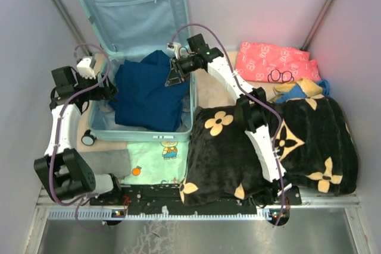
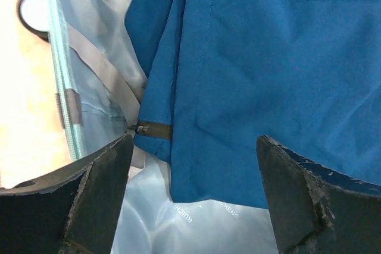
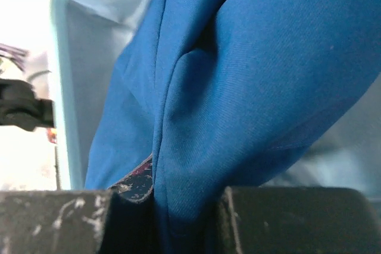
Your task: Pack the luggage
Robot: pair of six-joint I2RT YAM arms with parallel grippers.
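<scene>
The luggage (image 1: 178, 124), a pale mint-blue suitcase, lies open with its lined lid (image 1: 128, 4) raised at the back. A dark blue garment (image 1: 146, 93) fills its base. My right gripper (image 1: 174, 78) hangs over the garment's right side, shut on a bunched fold of it. In the right wrist view the blue garment (image 3: 238, 87) runs down between the closed fingers of the right gripper (image 3: 187, 218). My left gripper (image 1: 109, 92) is at the suitcase's left wall. It stands open in the left wrist view (image 2: 196, 206) above the blue garment's edge (image 2: 268, 75) and the pale lining (image 2: 196, 230), holding nothing.
A black blanket with tan flowers (image 1: 238, 147) lies on the right under the right arm. In front of the suitcase lies a mint-green shirt with a cartoon print (image 1: 158, 159). A pink cloth (image 1: 274, 60), glasses (image 1: 280, 75) and a yellow-and-blue cloth (image 1: 300, 90) sit at the back right.
</scene>
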